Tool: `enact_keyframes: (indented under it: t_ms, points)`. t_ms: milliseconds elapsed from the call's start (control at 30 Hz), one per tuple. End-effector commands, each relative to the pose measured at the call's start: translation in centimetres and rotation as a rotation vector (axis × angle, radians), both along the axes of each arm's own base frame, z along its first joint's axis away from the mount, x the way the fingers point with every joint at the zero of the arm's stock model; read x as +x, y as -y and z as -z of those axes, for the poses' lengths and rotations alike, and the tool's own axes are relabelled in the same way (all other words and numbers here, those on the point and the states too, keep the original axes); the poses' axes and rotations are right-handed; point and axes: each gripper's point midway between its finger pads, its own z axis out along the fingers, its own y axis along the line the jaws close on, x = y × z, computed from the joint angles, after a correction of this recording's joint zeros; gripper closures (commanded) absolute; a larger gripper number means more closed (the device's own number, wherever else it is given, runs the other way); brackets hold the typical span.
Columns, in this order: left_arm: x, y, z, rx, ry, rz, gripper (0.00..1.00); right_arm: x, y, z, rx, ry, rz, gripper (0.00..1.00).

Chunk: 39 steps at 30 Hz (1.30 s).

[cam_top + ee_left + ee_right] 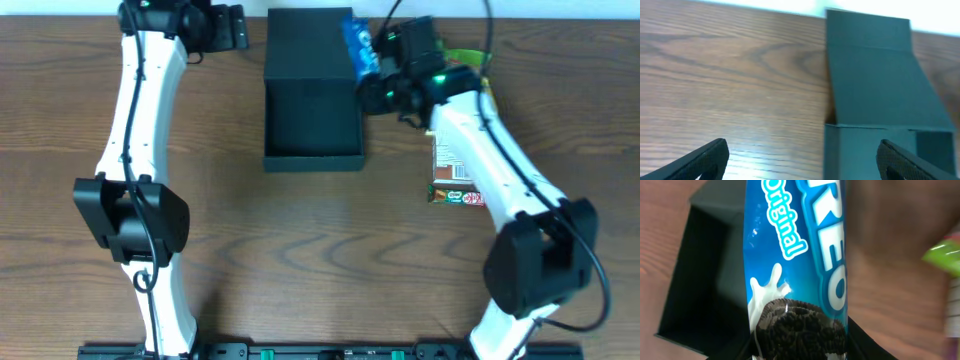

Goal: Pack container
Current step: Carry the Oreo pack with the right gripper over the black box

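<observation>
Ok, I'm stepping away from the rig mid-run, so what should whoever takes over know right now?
Left gripper: open, empty, left of the container.
Right gripper: shut on the Oreo packet, held at the container's right edge.
Container: open, nothing visible inside.
Done: Oreo packet picked up.
Left: put it in, then probably the green packet and brown packet lying to the right.

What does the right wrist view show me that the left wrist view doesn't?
Only right wrist: the blue Oreo packet gripped in the right tool, in front of the container, plus a blurred green packet at the right edge. Only left wrist: the left tool, wide open and empty. Both: the black container on the wooden table.
</observation>
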Motion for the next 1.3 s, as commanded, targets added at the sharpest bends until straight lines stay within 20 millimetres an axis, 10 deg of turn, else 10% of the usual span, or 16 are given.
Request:
enact_keyframes:
  t_ms: [0, 400, 633, 1267]
  points:
    - [0.2, -1.9, 1.2, 0.024, -0.025, -0.028, 0.05, -1.3, -2.8, 1.9, 0.038, -0.075, 0.030, 0.87]
    - [0.0, -4.6, 1.4, 0.024, -0.041, -0.078, 0.05, -2.3, -5.5, 3.7, 0.055, -0.123, 0.060, 0.85]
    - [-0.1, -5.9, 1.3, -0.010, -0.042, -0.092, 0.04, -2.9, -8.4, 2.7, -0.116, 0.161, -0.633, 0.84]
    - [-0.6, -6.6, 1.7, -0.009, -0.068, -0.105, 0.05, 0.9, -4.4, 6.4, -0.607, 0.324, -0.944, 0.84]
